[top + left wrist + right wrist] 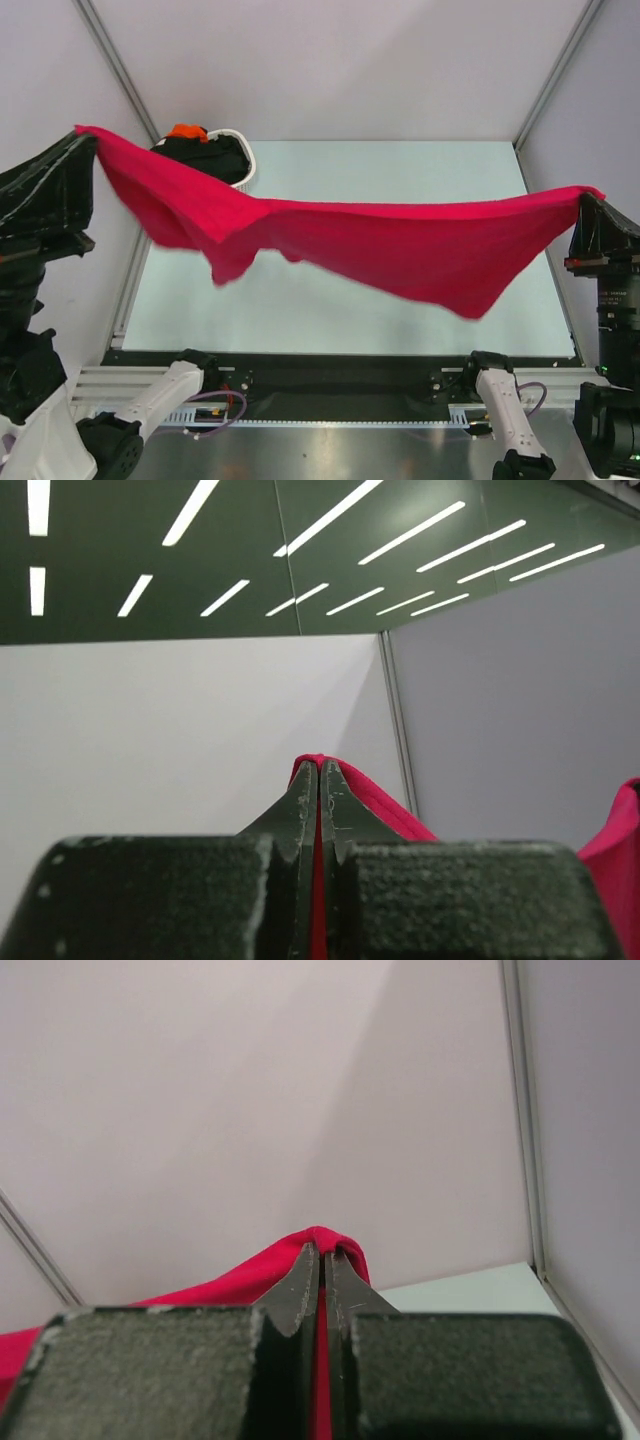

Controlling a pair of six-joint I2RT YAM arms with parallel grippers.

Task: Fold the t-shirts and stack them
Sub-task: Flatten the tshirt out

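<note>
A crimson red t-shirt (340, 235) hangs stretched across the table, high in the air between both arms. My left gripper (88, 142) is shut on its left corner, and red cloth (385, 805) shows pinched between the closed left fingers (302, 810). My right gripper (590, 200) is shut on the right corner, where red fabric (250, 1275) folds over the fingertips (340, 1290). The shirt sags in the middle and a flap (228, 262) droops at lower left. Black and orange t-shirts (200, 148) lie in a white basket (245, 160) at the back left.
The pale table top (330, 310) lies below the hanging shirt. White walls and metal frame posts (555, 75) enclose the back and sides. The arm bases (170, 390) sit at the near edge with cables.
</note>
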